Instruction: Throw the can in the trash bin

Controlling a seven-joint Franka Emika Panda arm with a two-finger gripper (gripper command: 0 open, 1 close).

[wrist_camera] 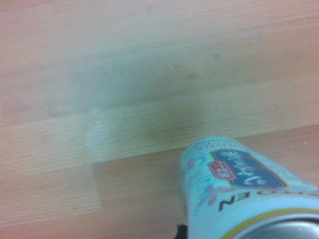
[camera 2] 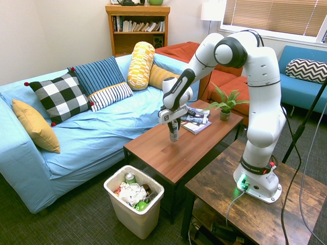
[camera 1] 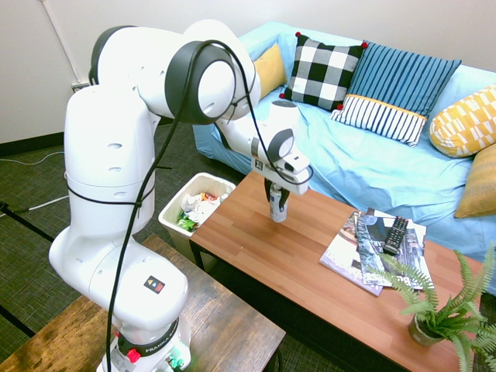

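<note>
A slim silver-grey can stands upright on the wooden coffee table, near the table's end closest to the bin. My gripper comes straight down over the can and is shut on its upper part. The wrist view shows the can close up, with blue and red print, above the table boards. The cream-white trash bin stands on the carpet just beyond that table end, holding crumpled paper and other litter.
Magazines with a black remote lie further along the table, and a potted fern stands at its far end. A blue sofa with cushions runs behind the table. A dark wooden side table stands beside it.
</note>
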